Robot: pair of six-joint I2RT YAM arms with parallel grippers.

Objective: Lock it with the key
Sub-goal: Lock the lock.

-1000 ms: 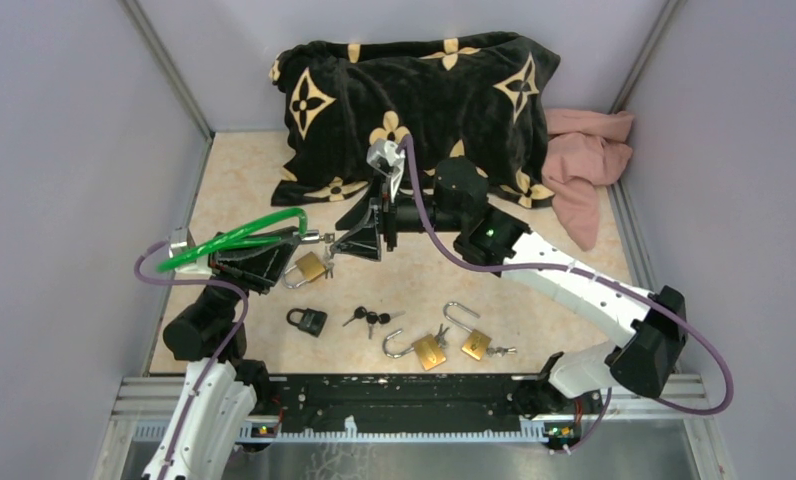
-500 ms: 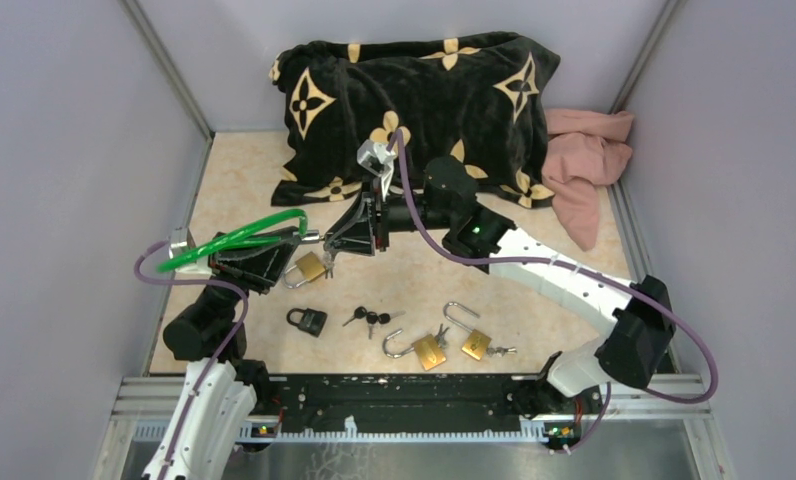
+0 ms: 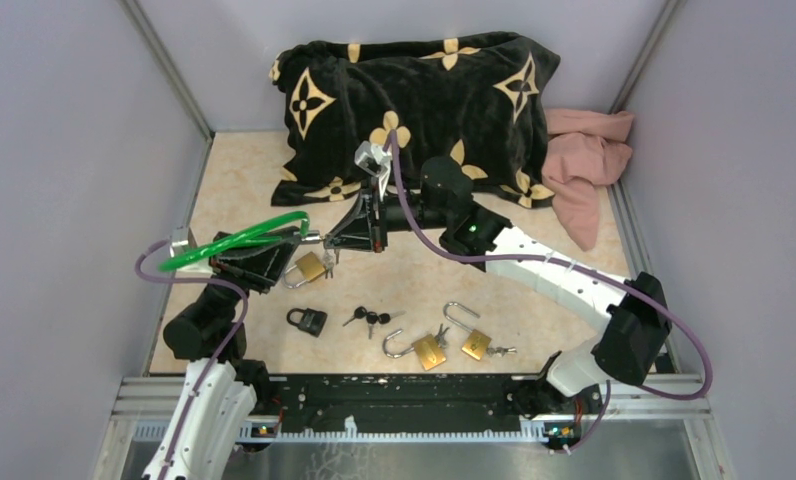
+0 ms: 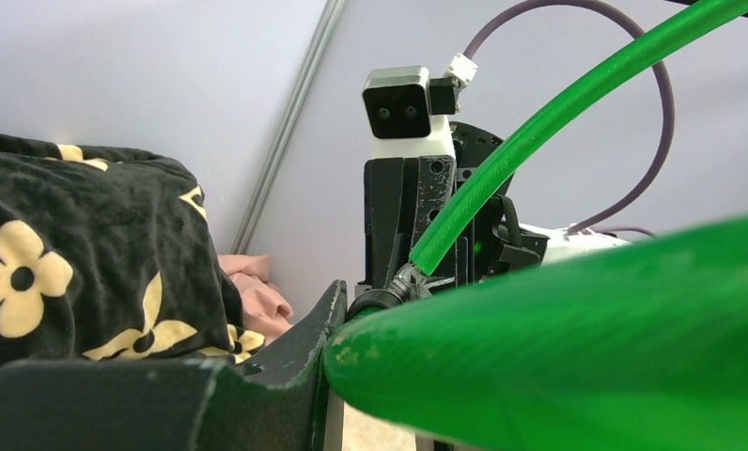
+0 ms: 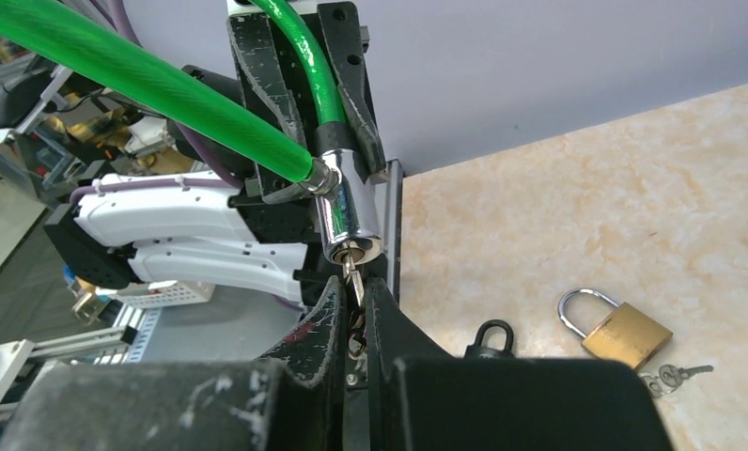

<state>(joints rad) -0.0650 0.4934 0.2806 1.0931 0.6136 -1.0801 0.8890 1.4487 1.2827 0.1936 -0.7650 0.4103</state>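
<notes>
A green cable lock (image 3: 242,238) hangs above the table, and my left gripper (image 3: 292,243) is shut on its cable just behind the chrome lock cylinder (image 5: 350,221). In the left wrist view the green cable (image 4: 577,357) fills the frame beside one black finger (image 4: 290,362); the other finger is hidden. A small silver key (image 5: 354,279) sticks out of the cylinder's face. My right gripper (image 5: 354,299) is shut on that key, its tips meeting the cylinder from the right (image 3: 330,243).
A closed brass padlock (image 3: 309,268) lies under the left gripper, and a black padlock (image 3: 307,320) nearer the front. Loose keys (image 3: 372,318) and two open brass padlocks (image 3: 429,350) (image 3: 474,343) lie front centre. A black patterned blanket (image 3: 424,90) and pink cloth (image 3: 584,160) fill the back.
My right gripper has moved left to the lock cylinder and closed its jaws on the key. The left arm and the cable lock have stayed put.
</notes>
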